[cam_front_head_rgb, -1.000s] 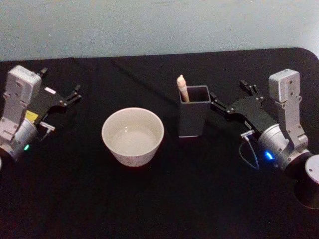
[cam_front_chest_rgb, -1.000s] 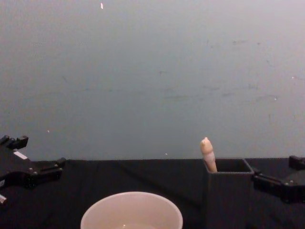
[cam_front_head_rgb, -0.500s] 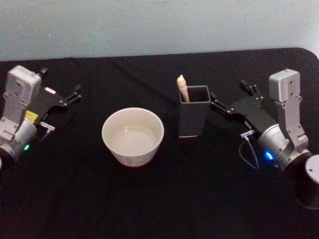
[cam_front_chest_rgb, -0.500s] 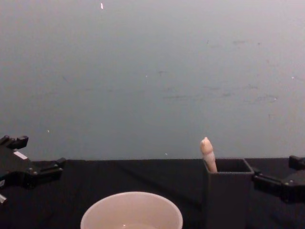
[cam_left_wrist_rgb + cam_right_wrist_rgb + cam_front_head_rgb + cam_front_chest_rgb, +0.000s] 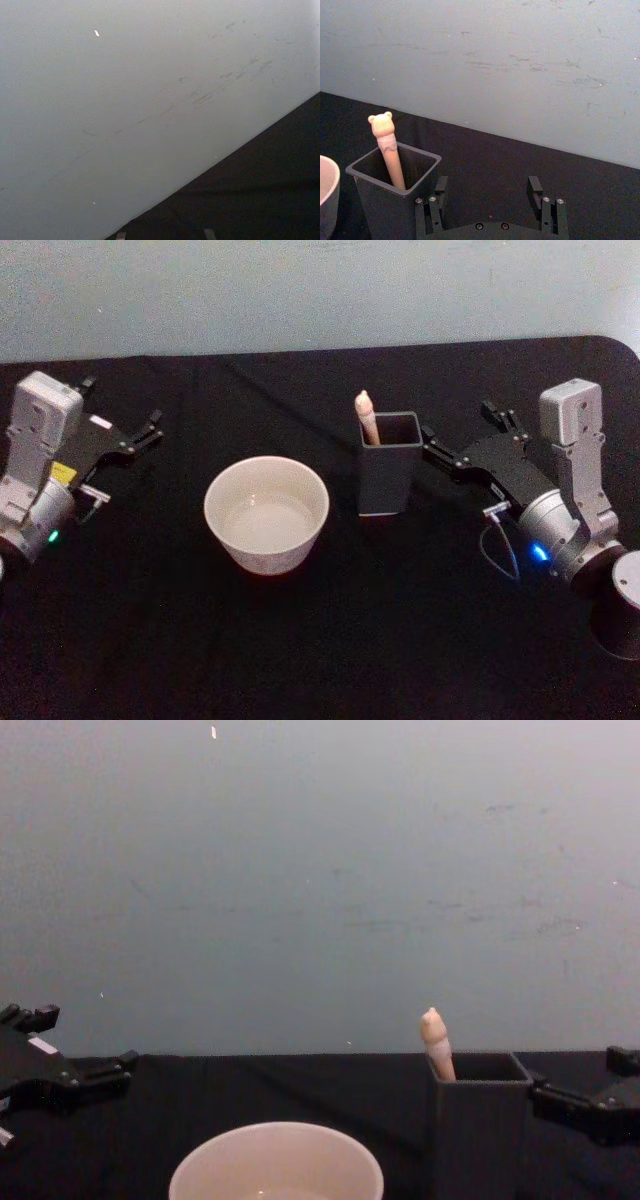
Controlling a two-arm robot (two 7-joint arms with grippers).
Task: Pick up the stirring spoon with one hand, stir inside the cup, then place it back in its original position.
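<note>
While the stirring spoon (image 5: 366, 417) stands inside the dark grey holder (image 5: 388, 478), only its pale beige handle is seen above the rim, leaning against the holder's left wall. In the right wrist view the handle's tip (image 5: 382, 124) is shaped like a small animal head. The holder is set on the black tablecloth (image 5: 320, 640), just right of the cream-white cup (image 5: 266, 514); the two are apart, not touching. The cup is upright, and whether anything is in it cannot be told.

The right gripper (image 5: 468, 440) is positioned just to the right of the holder, at about rim height, with its fingers spread wide and nothing held between them. In the right wrist view the nearer finger (image 5: 439, 187) is seen close beside the holder's wall (image 5: 385, 210); whether it touches cannot be told. In the chest view this gripper (image 5: 585, 1090) enters from the right edge, next to the holder (image 5: 480, 1130).

The left gripper (image 5: 120, 420) is located at the table's left side, well apart from the cup, with its fingers parted and nothing held.
</note>
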